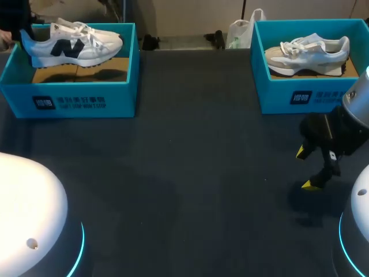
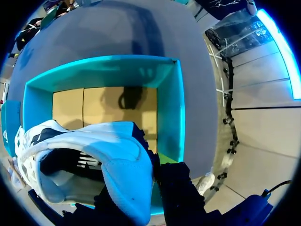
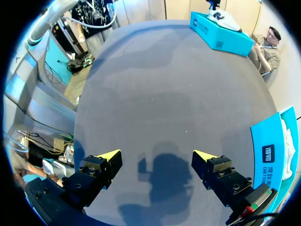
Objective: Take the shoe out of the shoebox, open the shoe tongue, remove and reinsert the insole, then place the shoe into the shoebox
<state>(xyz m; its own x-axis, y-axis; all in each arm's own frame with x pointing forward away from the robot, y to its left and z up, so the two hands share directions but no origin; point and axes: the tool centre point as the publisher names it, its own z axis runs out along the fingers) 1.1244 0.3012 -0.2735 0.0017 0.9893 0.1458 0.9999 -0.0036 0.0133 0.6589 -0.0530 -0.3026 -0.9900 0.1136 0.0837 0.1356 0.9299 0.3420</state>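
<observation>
My left pincer (image 2: 148, 186) grips the heel of the white-and-navy sneaker (image 1: 78, 40), holding it above the teal cardboard shoebox (image 1: 69, 101) at the dark grey desk's (image 1: 184, 173) far-left corner. My right pincer (image 3: 157, 157) hovers wide open near the right edge.

Left shoebox (image 1: 69, 95): far left on the table (image 1: 184, 190).
Left shoe (image 1: 75, 41): raised over that box's floor, heel at my left gripper (image 1: 25, 36), toe toward the middle.
Right shoebox (image 1: 314, 95): far right, well apart from the other box.
Right shoe (image 1: 305, 52): inside it, on its floor.
My right gripper (image 1: 308, 168): over the table, before the right box.
</observation>
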